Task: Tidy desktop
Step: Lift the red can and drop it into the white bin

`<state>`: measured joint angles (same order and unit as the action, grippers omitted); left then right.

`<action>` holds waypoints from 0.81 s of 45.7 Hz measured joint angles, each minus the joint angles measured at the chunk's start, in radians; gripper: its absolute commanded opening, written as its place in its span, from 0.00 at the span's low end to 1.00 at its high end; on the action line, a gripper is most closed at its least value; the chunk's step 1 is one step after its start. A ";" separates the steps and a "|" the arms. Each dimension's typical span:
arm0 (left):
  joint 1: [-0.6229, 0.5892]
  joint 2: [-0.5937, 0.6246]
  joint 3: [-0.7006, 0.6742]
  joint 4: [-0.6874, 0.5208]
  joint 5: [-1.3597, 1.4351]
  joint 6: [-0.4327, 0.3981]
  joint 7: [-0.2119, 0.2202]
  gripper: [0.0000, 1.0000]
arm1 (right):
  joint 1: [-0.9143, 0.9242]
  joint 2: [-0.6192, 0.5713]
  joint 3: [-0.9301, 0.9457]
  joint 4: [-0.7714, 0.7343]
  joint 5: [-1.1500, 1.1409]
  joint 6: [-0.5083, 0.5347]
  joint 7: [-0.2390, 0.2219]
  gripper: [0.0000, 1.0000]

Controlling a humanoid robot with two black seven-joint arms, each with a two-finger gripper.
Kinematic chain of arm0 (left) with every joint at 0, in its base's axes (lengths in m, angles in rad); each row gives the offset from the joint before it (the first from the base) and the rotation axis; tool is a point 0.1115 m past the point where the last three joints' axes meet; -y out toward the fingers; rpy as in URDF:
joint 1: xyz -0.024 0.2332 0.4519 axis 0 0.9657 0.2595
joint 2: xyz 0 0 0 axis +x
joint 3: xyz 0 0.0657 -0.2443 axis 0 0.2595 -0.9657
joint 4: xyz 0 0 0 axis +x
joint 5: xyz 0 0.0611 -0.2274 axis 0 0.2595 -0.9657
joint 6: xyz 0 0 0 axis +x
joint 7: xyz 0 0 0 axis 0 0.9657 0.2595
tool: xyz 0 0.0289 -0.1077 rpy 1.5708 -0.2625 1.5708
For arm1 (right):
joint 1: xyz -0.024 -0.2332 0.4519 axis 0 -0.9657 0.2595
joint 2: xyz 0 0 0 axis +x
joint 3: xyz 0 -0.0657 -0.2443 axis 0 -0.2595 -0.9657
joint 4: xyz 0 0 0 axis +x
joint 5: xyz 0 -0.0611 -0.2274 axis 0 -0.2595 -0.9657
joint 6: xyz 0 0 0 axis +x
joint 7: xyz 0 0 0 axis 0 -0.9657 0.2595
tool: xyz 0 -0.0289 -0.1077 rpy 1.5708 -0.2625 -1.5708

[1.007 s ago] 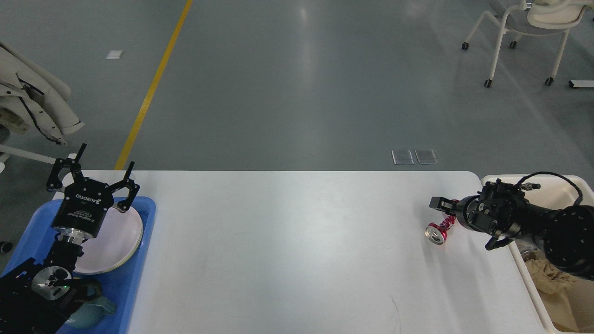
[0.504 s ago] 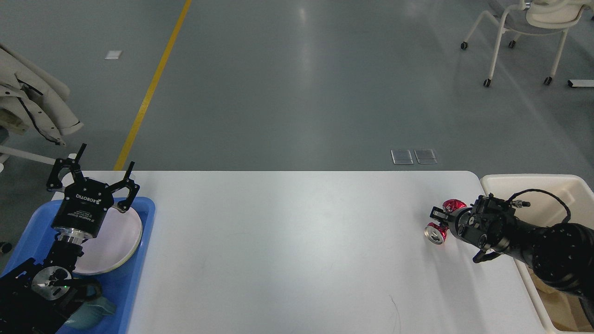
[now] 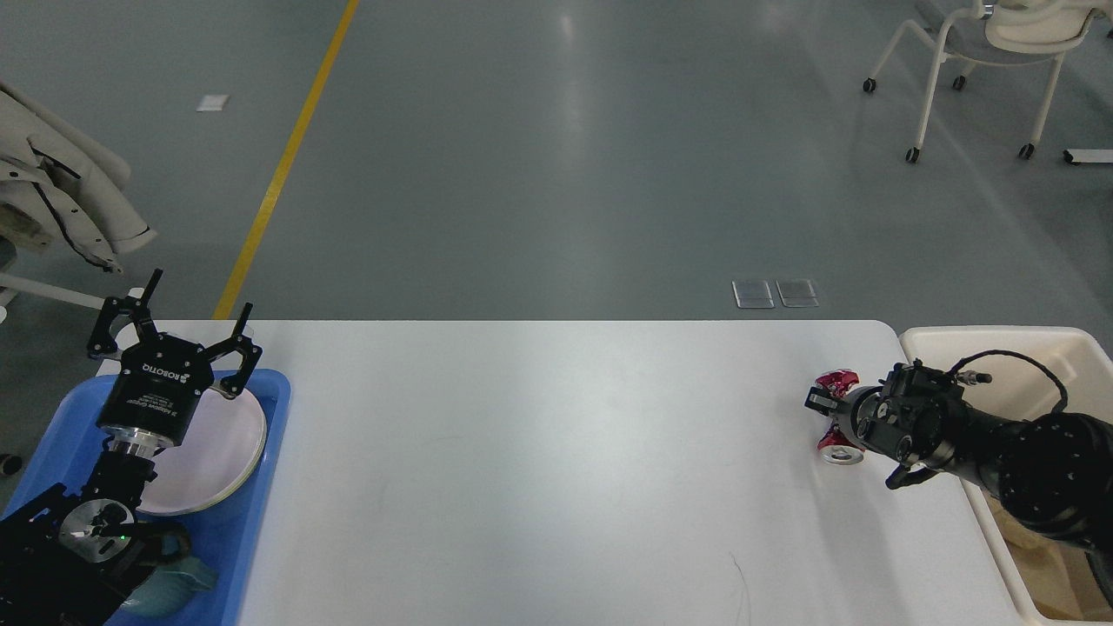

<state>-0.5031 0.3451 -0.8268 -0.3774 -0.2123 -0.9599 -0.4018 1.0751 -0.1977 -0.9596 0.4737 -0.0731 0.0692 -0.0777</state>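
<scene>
The white desktop (image 3: 539, 452) fills the lower middle of the head view. Near its right edge a crushed red can (image 3: 836, 381) with a silver end (image 3: 840, 456) stands tilted between the fingers of my right gripper (image 3: 824, 407), which is shut on it. The gripper's body hides the middle of the can. Far to the left, my left gripper (image 3: 201, 290) hangs open and holds nothing, above a blue tray at the table's left end.
The blue tray (image 3: 271, 409) holds a white plate (image 3: 228, 443) and a teal item (image 3: 178, 581). A cream bin (image 3: 1069, 348) with crumpled brown paper (image 3: 1043, 556) stands beside the table's right end. A wheeled chair (image 3: 983, 61) is far back on the floor.
My right gripper dropped onto the red can, closed around it and turned it from lying flat to tilted, its silver end shifting right. The left arm has not moved.
</scene>
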 measured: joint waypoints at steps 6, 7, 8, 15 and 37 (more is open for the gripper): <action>0.000 0.000 0.000 0.000 0.000 0.000 0.000 0.97 | 0.321 -0.183 -0.126 0.234 -0.050 0.085 0.005 0.00; 0.000 0.000 0.000 0.000 0.000 0.000 0.000 0.97 | 0.385 -0.210 -0.150 0.278 -0.065 0.114 0.007 0.00; 0.000 0.000 0.000 0.000 0.000 0.000 0.000 0.97 | 0.450 -0.234 -0.174 0.321 -0.080 0.149 0.009 0.00; 0.000 0.000 0.000 0.000 0.000 0.000 0.000 0.97 | 0.922 -0.345 -0.295 0.561 -0.198 0.531 0.052 0.00; 0.000 0.000 0.000 0.000 -0.001 0.000 0.000 0.97 | 1.284 -0.405 -0.354 0.582 -0.434 0.848 0.182 0.00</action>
<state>-0.5034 0.3453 -0.8268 -0.3774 -0.2132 -0.9599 -0.4018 2.3594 -0.6028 -1.3135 1.0560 -0.5067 0.9173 0.1043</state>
